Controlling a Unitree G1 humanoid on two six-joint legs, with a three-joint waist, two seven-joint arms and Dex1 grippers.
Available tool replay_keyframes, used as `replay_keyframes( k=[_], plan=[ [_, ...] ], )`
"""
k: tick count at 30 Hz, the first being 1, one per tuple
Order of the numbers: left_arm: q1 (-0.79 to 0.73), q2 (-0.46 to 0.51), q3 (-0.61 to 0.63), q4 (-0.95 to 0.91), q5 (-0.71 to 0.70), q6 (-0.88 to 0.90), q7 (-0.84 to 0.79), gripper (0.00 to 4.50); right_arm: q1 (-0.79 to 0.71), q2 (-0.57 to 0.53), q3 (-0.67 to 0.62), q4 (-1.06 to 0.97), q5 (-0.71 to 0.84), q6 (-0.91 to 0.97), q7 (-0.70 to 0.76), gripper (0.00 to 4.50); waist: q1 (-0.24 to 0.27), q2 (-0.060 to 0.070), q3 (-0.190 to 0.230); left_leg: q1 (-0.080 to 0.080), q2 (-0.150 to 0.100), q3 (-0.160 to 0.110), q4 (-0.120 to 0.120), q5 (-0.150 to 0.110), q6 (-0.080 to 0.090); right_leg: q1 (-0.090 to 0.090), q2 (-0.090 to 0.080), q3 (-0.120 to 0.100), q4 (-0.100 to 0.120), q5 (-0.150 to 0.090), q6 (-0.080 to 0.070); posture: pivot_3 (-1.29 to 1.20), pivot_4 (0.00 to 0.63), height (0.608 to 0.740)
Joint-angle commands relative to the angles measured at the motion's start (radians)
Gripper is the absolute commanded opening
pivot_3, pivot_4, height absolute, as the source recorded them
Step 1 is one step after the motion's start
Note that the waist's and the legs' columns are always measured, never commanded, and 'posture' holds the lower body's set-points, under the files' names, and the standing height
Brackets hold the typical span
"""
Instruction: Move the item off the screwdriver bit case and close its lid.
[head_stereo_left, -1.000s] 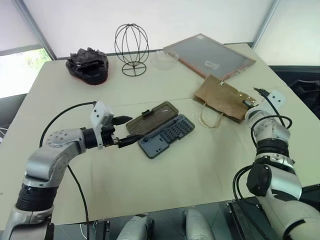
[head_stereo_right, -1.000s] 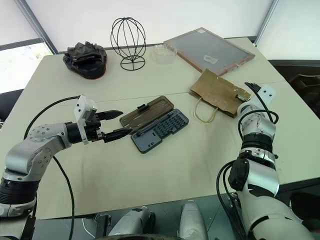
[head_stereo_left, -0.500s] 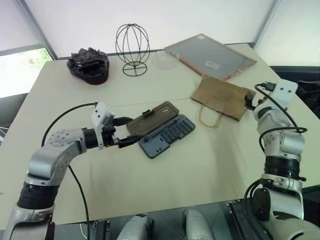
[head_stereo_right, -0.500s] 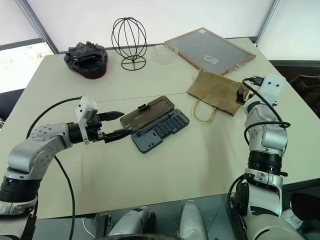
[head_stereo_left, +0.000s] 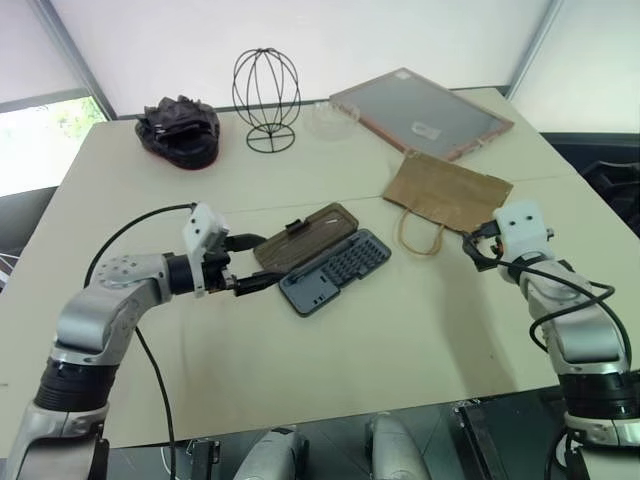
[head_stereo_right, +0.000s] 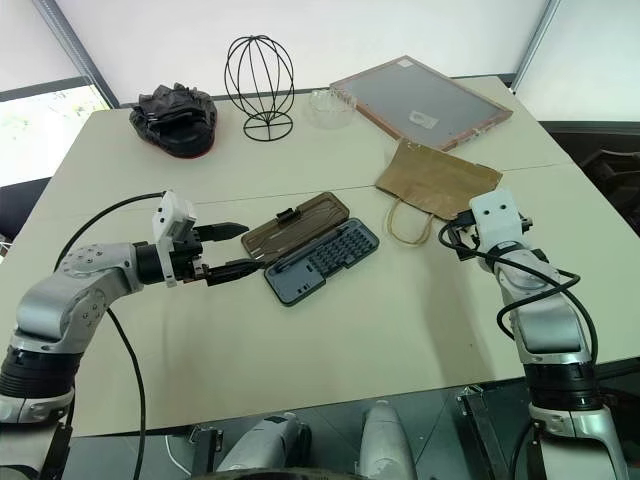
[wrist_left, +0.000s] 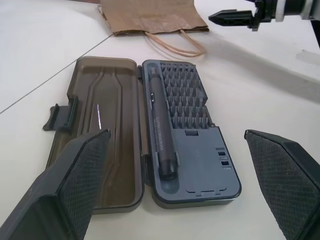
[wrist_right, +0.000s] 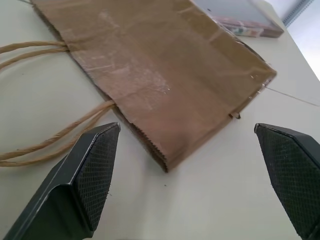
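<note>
On the table, the bag lies let go, and the case is bare.

Over on the right side, the right gripper (wrist_right: 187, 175) has just spread its fingers wide and pulled back from the bag (head_stereo_left: 448, 194), which it pinched a moment ago. The bag now rests flat near the grey board (head_stereo_left: 420, 112), well apart from the case (head_stereo_left: 334, 271) (only its twine loops reach toward it). So the first job looks done. The lid (wrist_left: 102, 130) lies flung open flat beside the base, with the bits showing. The left gripper (wrist_left: 175, 195) waits in the same spot with fingers spread wide, right at the near end of the case, holding nothing. Next job, I think: flip the lid over and press it shut.
</note>
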Motion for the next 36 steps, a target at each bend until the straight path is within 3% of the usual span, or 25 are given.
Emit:
replay_keyframes(
  k=[1,14,17,24,31,36],
  plan=[
    [-0.027,0.034,0.017,-0.034,-0.020,0.017,-0.023,4.50,-0.033,0.014,0.033,0.041,-0.051,-0.034,0.010,4.45,0.008,0.000,0.000,0.000,0.000,0.000,0.000,0.000,0.000,0.000,0.000,0.000,0.000,0.000,0.000,0.00,0.150,0.740],
    [-0.018,0.027,0.016,-0.068,-0.033,0.031,0.007,4.50,-0.248,0.042,0.198,0.594,-0.285,-0.220,-0.052,4.45,0.014,-0.004,-0.002,0.003,0.000,0.000,0.002,0.000,0.000,0.004,0.000,0.000,-0.003,0.000,0.000,0.00,0.150,0.740],
    [-0.012,0.025,0.017,-0.079,-0.036,0.034,0.017,4.50,-0.274,0.056,0.202,0.655,-0.295,-0.254,-0.047,3.70,0.016,-0.005,-0.003,0.003,0.000,-0.001,0.003,0.000,0.000,0.006,0.001,0.000,-0.005,0.000,0.000,0.00,0.150,0.740],
    [-0.001,0.023,0.021,-0.084,-0.037,0.035,0.028,4.50,-0.278,0.075,0.200,0.683,-0.308,-0.280,-0.043,0.14,0.021,-0.005,-0.003,0.006,0.000,-0.004,0.002,0.000,0.000,0.011,0.002,0.000,-0.008,0.000,0.000,0.00,0.150,0.740],
    [-0.008,0.020,0.015,-0.078,-0.037,0.033,0.022,4.50,-0.247,0.042,0.102,0.616,-0.345,-0.331,-0.261,0.03,0.024,-0.004,-0.002,0.006,-0.001,-0.005,0.001,0.000,0.000,0.012,0.002,0.000,-0.011,0.000,0.000,0.00,0.150,0.740],
    [-0.007,0.022,0.014,-0.068,-0.033,0.027,0.013,4.50,-0.076,0.006,-0.083,0.356,-0.389,-0.299,-0.470,0.03,0.027,-0.002,-0.001,0.006,-0.001,-0.004,-0.004,0.000,0.000,0.008,0.002,0.000,-0.011,0.000,0.000,0.00,0.150,0.740]
  ],
)
